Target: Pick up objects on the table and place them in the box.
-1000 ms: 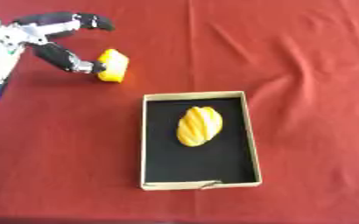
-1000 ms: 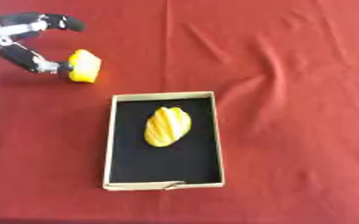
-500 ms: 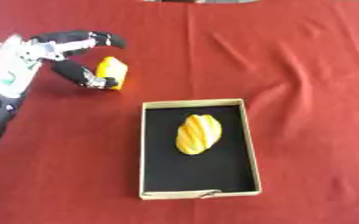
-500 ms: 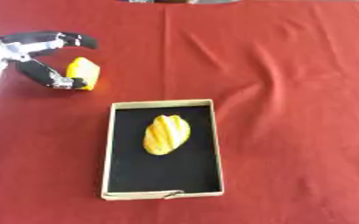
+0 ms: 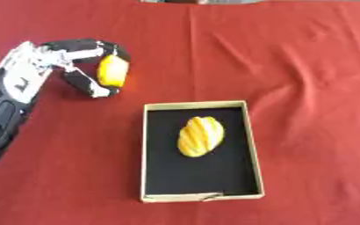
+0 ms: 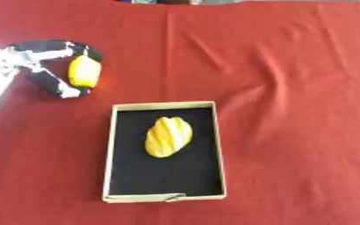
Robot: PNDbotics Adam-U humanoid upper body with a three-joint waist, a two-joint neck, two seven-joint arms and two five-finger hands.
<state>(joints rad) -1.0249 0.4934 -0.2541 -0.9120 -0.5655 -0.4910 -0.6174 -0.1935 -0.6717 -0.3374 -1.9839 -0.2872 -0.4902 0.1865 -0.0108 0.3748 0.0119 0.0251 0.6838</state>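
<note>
A small yellow object (image 5: 112, 70) is at the upper left of the red table, standing on end. My left hand (image 5: 72, 61) comes in from the left edge and curls round it, with fingers (image 5: 110, 47) over its top and the thumb (image 5: 91, 85) at its lower left side. Whether the object still rests on the cloth I cannot tell. A shallow cardboard box (image 5: 146, 154) with a black floor lies in the middle. Inside it lies a yellow, white-striped oval object (image 5: 201, 136). My right hand shows in no view.
A red cloth (image 5: 306, 66) with a few creases on the right covers the whole table. The box's front wall has a small torn flap (image 5: 210, 195). Something dark shows at the far top edge.
My left hand's fingers have come down over the yellow object, which now stands more upright between fingers and thumb. The whole picture has shifted slightly; the box and its contents have not moved.
</note>
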